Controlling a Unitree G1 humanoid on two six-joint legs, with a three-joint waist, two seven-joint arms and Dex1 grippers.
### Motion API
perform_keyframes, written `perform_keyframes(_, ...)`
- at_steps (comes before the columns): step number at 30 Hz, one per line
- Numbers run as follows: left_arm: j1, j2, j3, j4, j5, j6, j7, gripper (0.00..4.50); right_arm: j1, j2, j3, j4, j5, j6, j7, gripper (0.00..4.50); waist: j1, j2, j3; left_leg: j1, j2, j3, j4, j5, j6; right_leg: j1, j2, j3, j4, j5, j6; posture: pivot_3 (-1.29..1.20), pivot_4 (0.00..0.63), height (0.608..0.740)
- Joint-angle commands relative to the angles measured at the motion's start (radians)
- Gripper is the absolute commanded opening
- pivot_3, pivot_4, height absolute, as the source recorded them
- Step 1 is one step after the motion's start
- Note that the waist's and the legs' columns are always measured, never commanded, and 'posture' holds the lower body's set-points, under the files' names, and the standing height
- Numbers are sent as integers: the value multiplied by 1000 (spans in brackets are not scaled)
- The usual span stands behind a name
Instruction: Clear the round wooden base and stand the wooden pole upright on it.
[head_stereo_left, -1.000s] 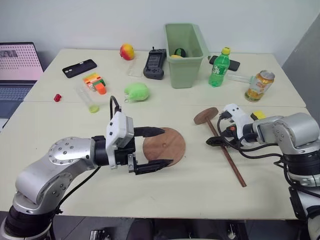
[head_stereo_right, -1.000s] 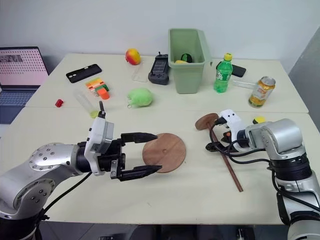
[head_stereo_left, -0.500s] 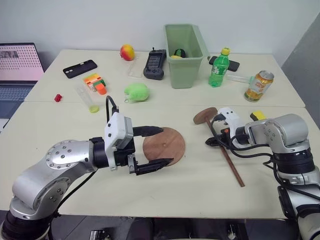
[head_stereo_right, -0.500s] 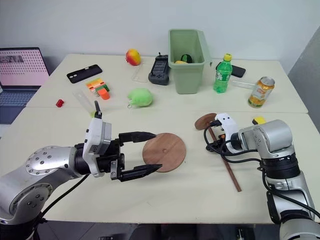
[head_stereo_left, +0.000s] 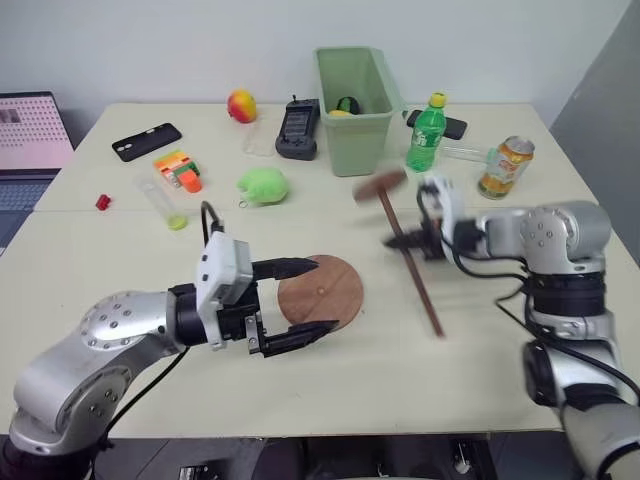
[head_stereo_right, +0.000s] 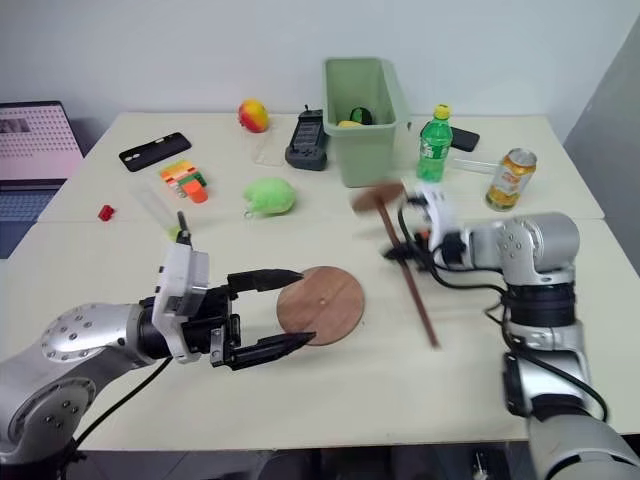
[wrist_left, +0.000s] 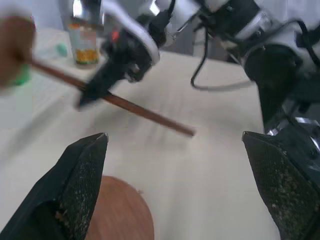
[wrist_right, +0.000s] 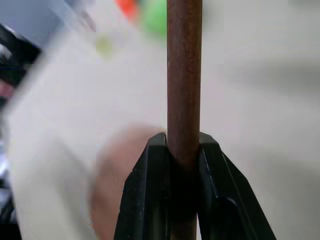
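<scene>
Wooden: one pole (head_stereo_left: 408, 255), one round base (head_stereo_left: 320, 288).

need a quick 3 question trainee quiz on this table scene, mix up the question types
1. True or false: the wooden pole lies flat on the table.
2. Multiple choice: where is the round wooden base? A) on the table, at the open fingers of the left hand; B) inside the green bin; C) under the soda can.
3. Fill in: the right hand is shut on the ____.

Key:
1. False. The pole is lifted off the table, tilted, its disc end highest.
2. A. The base lies flat with nothing on it.
3. wooden pole; the right wrist view shows the two fingers clamped on its shaft.
</scene>
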Motion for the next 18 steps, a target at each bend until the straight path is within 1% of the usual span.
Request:
perform_keyframes(1, 214, -71, 114, -88, 73, -135, -11, 4500, 128, 38, 120, -191, -72, -408, 99, 267, 6, 0, 0, 0, 1, -1, -1, 0, 0, 0, 0, 0, -1, 0, 0, 0, 150, 740)
perform_keyframes(2, 262, -103, 131, -104, 87, -164, 9, 4500, 174, 51, 175, -206, -116, -525, 122, 267, 15, -1, -1, -1, 1, -1, -1, 0, 0, 0, -1, -1, -2, 0, 0, 0, 150, 740)
perform_keyframes(5, 420, -198, 135, -192, 138, -233, 60, 4500, 309, 138, 276, -183, -194, -742, 101, 267, 21, -1, -1, -1, -1, 0, 1, -1, 1, 2, -3, 1, -3, 0, 0, 0, 150, 740)
perform_keyframes(9, 550, -273, 97, -239, 221, -307, 85, 4500, 411, 198, 339, -93, -287, -974, 84, 267, 26, -1, -1, 3, -5, 1, 3, -1, 2, 6, -7, 3, 0, 1, 2, 0, 150, 740)
perform_keyframes(14, 599, -311, 48, -216, 321, -390, 100, 4500, 451, 232, 363, -27, -337, -1130, 72, 267, 30, -1, -1, 11, -4, 1, 3, -1, 2, 12, -3, 3, 1, 1, 1, 0, 150, 740)
perform_keyframes(18, 597, -316, 27, -209, 334, -404, 117, 4500, 457, 248, 380, -4, -350, -1170, 57, 267, 22, -1, -1, 12, -3, 1, 1, -1, 2, 12, -1, 4, 1, 1, 1, 0, 150, 740)
